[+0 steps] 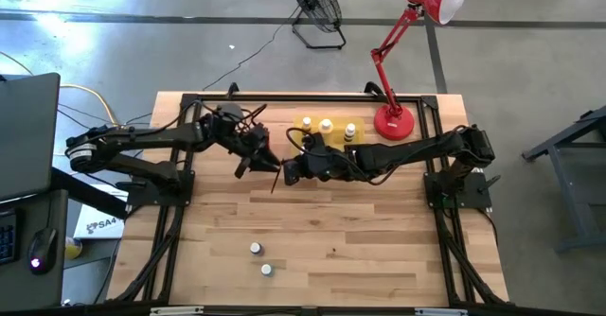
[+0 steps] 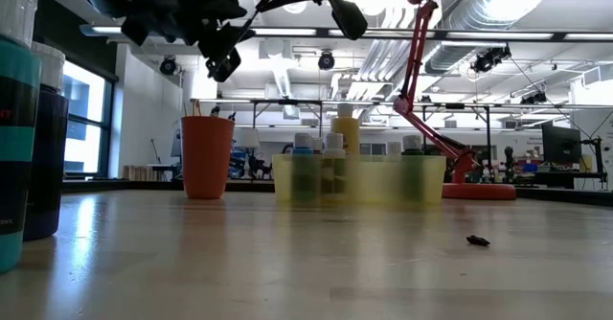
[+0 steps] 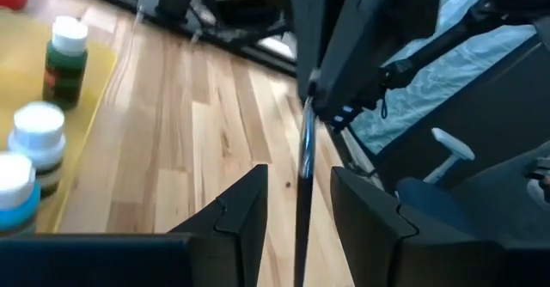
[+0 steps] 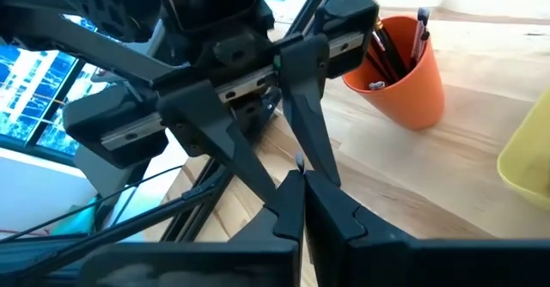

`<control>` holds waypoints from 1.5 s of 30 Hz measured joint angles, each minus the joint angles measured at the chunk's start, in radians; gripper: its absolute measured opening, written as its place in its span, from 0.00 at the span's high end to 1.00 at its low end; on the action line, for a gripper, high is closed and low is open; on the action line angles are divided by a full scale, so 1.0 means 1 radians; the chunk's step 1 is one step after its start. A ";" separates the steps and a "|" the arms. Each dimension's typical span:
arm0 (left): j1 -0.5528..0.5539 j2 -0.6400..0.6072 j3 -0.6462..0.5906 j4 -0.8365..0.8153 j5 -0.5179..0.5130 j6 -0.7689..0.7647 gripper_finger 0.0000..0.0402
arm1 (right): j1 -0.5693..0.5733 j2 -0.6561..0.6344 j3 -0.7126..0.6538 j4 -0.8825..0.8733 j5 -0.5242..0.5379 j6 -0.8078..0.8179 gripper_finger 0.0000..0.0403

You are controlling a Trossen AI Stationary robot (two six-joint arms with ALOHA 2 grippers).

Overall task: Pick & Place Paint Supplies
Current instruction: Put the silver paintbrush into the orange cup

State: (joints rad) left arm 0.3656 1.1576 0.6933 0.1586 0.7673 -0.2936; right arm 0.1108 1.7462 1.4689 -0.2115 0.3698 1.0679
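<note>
1. White-capped bottles (image 1: 255, 248), two of them, stand close together by the worktop's (image 1: 379, 231) near edge. They look light and rigid with smooth sides, so the body just under the cap is probably the best place to grip.
2. Mid-worktop and above it, the brush (image 3: 302, 192) hangs in the air between both arms. The right gripper (image 4: 301, 205) is clamped tight on one end. The left gripper (image 3: 298, 174) has its fingers spread on either side of the handle and seems not to touch it.
3. The brush is thin, stiff and nearly weightless (likely to swing or slip if pinched off-centre). The handle is the place to hold it, not the bristle end.
4. The two grippers nearly meet here, so there is little room between their fingers. Open wood lies all around below them.
5. Toward the far edge sits the yellow tray (image 2: 374, 181), already holding several bottles, with free space still inside it.
6. Beside the tray the cup (image 2: 206, 157) holds more brushes.
7. At the far right corner stands the lamp (image 1: 394, 122), whose arm would crowd any reach there.
</note>
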 joint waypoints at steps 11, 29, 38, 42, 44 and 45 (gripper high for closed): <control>-0.015 0.000 0.000 0.033 -0.017 -0.027 0.69 | 0.000 0.000 0.000 0.007 -0.004 -0.012 0.99; -0.045 0.103 0.129 -0.078 -0.025 0.006 0.69 | 0.000 0.000 0.000 0.007 -0.003 -0.024 0.99; -0.045 0.103 0.129 -0.080 -0.017 0.008 0.91 | 0.000 0.000 0.000 0.006 -0.003 -0.026 0.99; -0.045 0.103 0.129 -0.081 0.000 0.030 0.97 | -0.001 0.000 0.000 0.016 -0.027 0.003 0.99; -0.045 0.102 0.129 -0.080 0.022 0.037 0.97 | -0.009 0.000 0.000 0.047 -0.068 0.008 0.99; -0.046 0.101 0.130 -0.079 0.027 0.039 0.97 | -0.011 0.000 0.000 0.064 -0.084 0.003 0.99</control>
State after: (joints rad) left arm 0.3199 1.2591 0.8236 0.0799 0.7943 -0.2545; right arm 0.0993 1.7466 1.4689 -0.1476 0.2854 1.0705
